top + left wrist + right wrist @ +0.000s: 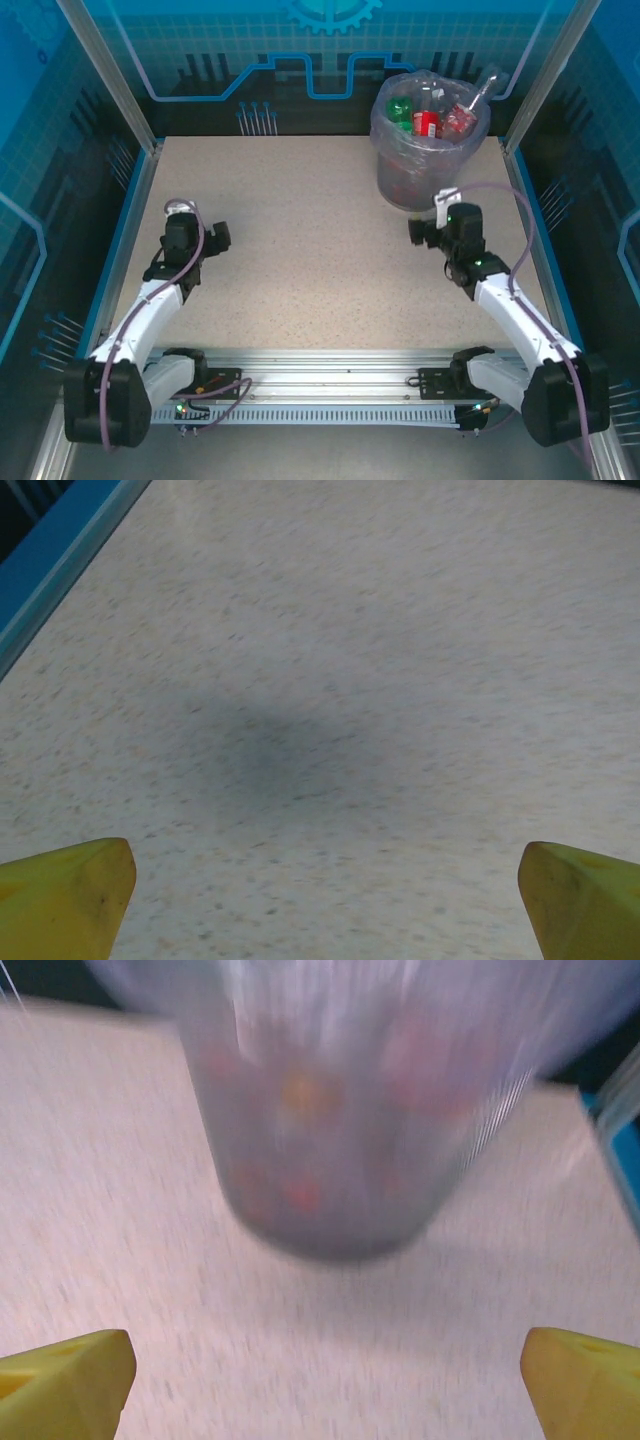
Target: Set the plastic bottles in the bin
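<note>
The grey bin (425,150) with its lavender bag stands at the far right of the table. Plastic bottles (432,118) fill it to the rim, red-labelled ones and a green one (400,108) among them. In the right wrist view the bin (340,1150) is blurred, with red patches showing through its wall. My right gripper (422,232) hangs just in front of the bin, open and empty (325,1380). My left gripper (215,238) hovers well above the left side of the table, open (325,900), with bare tabletop between its yellow fingertips (70,890).
The speckled table (310,260) is bounded by a blue rail (60,565) on the left and by enclosure walls at the back and sides. A metal rail (330,375) with both arm bases runs along the near edge.
</note>
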Motion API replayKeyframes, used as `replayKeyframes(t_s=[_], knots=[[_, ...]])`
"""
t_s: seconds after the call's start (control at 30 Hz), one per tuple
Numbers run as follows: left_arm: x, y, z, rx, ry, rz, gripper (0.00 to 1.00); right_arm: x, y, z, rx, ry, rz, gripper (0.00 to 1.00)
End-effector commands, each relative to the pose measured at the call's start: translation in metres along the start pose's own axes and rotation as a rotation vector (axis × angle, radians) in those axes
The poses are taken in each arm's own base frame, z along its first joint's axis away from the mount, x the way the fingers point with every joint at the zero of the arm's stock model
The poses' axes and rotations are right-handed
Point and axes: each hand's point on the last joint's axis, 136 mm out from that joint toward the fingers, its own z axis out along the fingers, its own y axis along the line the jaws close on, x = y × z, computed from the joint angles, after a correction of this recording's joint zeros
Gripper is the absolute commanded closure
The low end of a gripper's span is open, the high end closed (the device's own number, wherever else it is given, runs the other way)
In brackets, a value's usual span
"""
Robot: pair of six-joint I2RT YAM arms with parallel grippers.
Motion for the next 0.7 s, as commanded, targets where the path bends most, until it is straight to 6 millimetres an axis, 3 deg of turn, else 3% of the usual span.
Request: replayKeyframes(t_s=[0.0, 0.2, 0.3, 0.4, 0.5, 0.6, 0.67], knots=[[-0.007, 0.01, 0.021, -0.023, -0.083, 0.022, 0.01, 0.003, -0.006, 0.017, 0.058, -0.069, -0.032, 0.0], [0.005, -0.002, 0.052, 0.044, -0.096, 0.041, 0.01, 0.026, 0.004, 0.065, 0.06, -0.087, -0.053, 0.0], [-0.001, -0.007, 0.054, 0.072, -0.138, 0.057, 0.01, 0.014, 0.004, 0.072, 0.081, -0.158, -0.081, 0.0], [-0.013, -0.012, 0.06, 0.096, -0.192, 0.072, 0.01, 0.017, 0.001, 0.083, 0.061, -0.172, -0.023, 0.0], [-0.012, -0.017, 0.069, 0.115, -0.147, 0.086, 0.01, 0.021, -0.005, 0.079, 0.038, -0.212, 0.03, 0.0], [-0.01, -0.024, 0.064, 0.157, -0.153, 0.099, 0.01, 0.027, -0.009, 0.074, 0.024, -0.303, 0.064, 0.0], [-0.009, -0.028, 0.058, 0.189, -0.178, 0.11, 0.01, 0.033, -0.007, 0.074, 0.007, -0.261, 0.064, 0.0]])
